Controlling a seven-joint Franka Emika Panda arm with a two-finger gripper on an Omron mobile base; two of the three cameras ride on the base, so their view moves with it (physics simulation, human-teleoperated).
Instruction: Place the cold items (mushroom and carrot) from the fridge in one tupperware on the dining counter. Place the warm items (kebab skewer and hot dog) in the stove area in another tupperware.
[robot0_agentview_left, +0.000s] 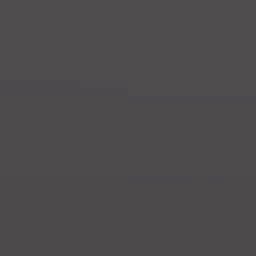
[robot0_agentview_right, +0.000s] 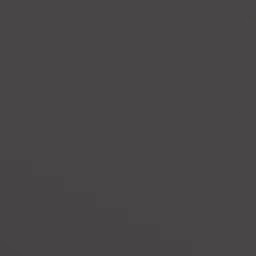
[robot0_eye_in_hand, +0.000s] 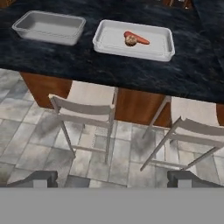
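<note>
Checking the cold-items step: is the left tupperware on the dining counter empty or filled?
Empty: the left tupperware shows only its bare grey floor; the mushroom and carrot lie in the other tupperware.

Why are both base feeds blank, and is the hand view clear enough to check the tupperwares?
Left base view and right base view: flat dark grey, nothing discernible. Hand view: evenly lit, sharp, no glare; the carrot and mushroom lie touching in the right tupperware, the left tupperware holds nothing, both on the dining counter; two stools below.
</note>
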